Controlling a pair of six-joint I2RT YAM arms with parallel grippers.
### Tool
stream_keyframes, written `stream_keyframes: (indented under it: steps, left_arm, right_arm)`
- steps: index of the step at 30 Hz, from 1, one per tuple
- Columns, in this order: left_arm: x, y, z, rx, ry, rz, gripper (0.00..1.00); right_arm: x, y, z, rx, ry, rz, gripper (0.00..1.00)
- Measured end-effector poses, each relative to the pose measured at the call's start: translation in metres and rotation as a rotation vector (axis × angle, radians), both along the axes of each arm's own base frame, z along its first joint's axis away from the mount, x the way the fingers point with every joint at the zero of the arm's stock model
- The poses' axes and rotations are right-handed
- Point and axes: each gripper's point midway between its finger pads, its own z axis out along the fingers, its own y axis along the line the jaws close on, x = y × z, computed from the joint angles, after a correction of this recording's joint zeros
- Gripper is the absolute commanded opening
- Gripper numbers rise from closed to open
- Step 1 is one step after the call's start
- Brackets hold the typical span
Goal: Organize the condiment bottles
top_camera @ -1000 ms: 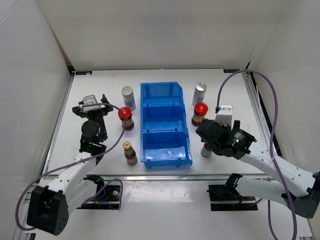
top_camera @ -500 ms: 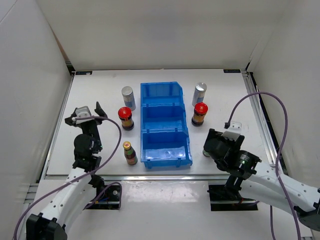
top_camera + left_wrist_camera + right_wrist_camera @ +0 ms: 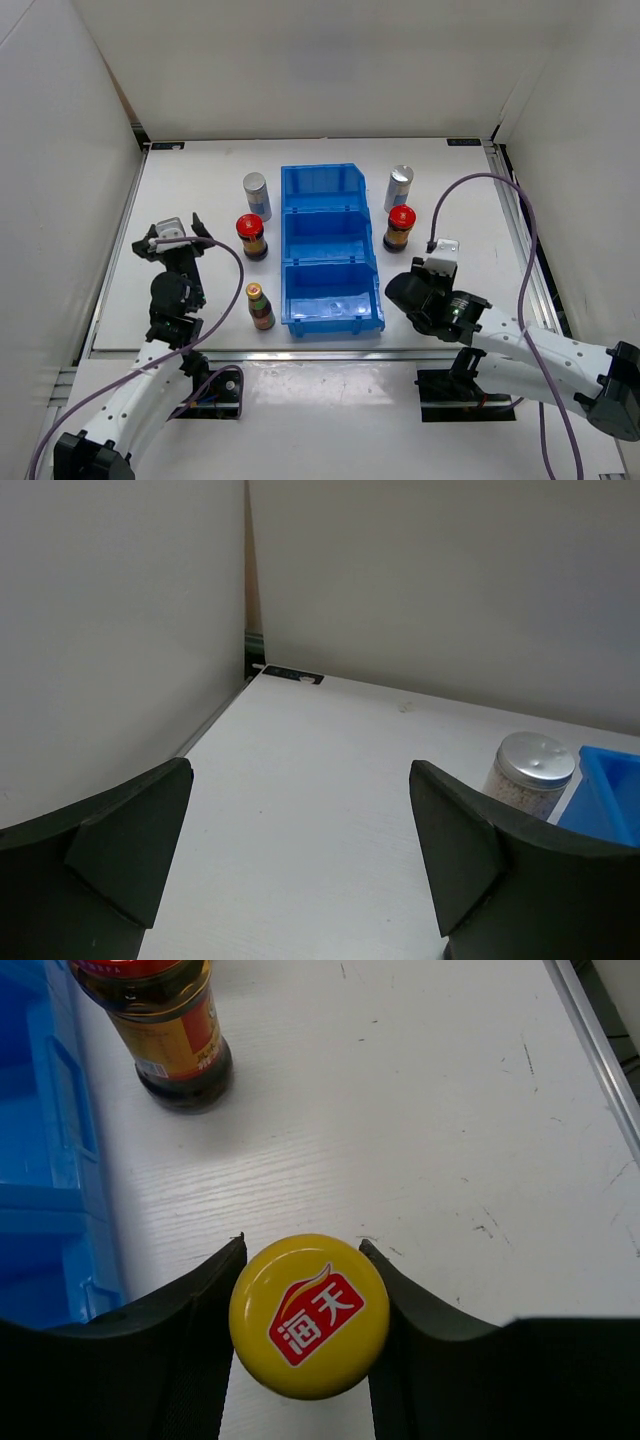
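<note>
On the desk (image 3: 200, 170) the blue bin (image 3: 331, 265) sits in the middle. Just right of its near compartment the yellow-capped bottle (image 3: 310, 1315) stands upright, its cap clamped between the right arm's fingers (image 3: 195, 1320). The bin lies to their left. The left arm's fingers (image 3: 120, 850) gape wide, empty.

Blue bin (image 3: 40, 1160) and red-capped bottle (image 3: 165, 1030) crowd left; table (image 3: 450, 1140) right lies open.

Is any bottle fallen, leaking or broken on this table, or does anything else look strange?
Nothing stands out. The silver-topped pair, the red-capped pair and the left yellow-capped bottle stand upright beside the blue bin; no spill shows. The right gripper is shut on the other yellow-capped bottle, also upright.
</note>
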Motion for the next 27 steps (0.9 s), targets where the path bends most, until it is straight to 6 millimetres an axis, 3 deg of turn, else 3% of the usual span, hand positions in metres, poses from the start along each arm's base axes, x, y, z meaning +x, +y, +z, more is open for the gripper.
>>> stream_keyframes:
  steps: [1, 3, 6, 8, 13, 16, 20, 27]
  left_arm:
    - [0.000, 0.000, -0.003, 0.001, 0.007, 0.002, 1.00]
    - [0.000, 0.002, -0.009, 0.003, 0.023, 0.011, 1.00]
    - [0.000, 0.005, -0.014, 0.001, 0.036, 0.030, 1.00]
    - [0.000, 0.006, -0.015, -0.001, 0.040, 0.039, 1.00]
    - [-0.001, 0.008, -0.016, -0.005, 0.043, 0.050, 1.00]
    - [0.000, 0.004, -0.017, 0.010, 0.051, 0.030, 1.00]
    - [0.007, -0.012, -0.026, 0.082, 0.113, -0.063, 1.00]
    - [0.013, -0.027, -0.035, 0.111, 0.179, -0.142, 1.00]
  right_arm:
    - [-0.001, 0.000, 0.001, -0.002, 0.005, -0.002, 0.10]
    - [-0.004, 0.000, 0.005, -0.028, 0.017, 0.010, 0.01]
    - [-0.008, 0.009, 0.021, -0.050, 0.005, 0.057, 0.01]
    - [-0.008, 0.021, 0.042, -0.047, -0.030, 0.093, 0.01]
    - [-0.013, 0.070, 0.109, 0.003, -0.139, 0.204, 0.01]
    - [-0.021, 0.099, 0.130, 0.013, -0.173, 0.259, 0.01]
    - [-0.029, 0.120, 0.125, -0.023, -0.176, 0.265, 0.01]
    - [-0.032, 0.142, 0.060, -0.039, -0.145, 0.120, 0.01]
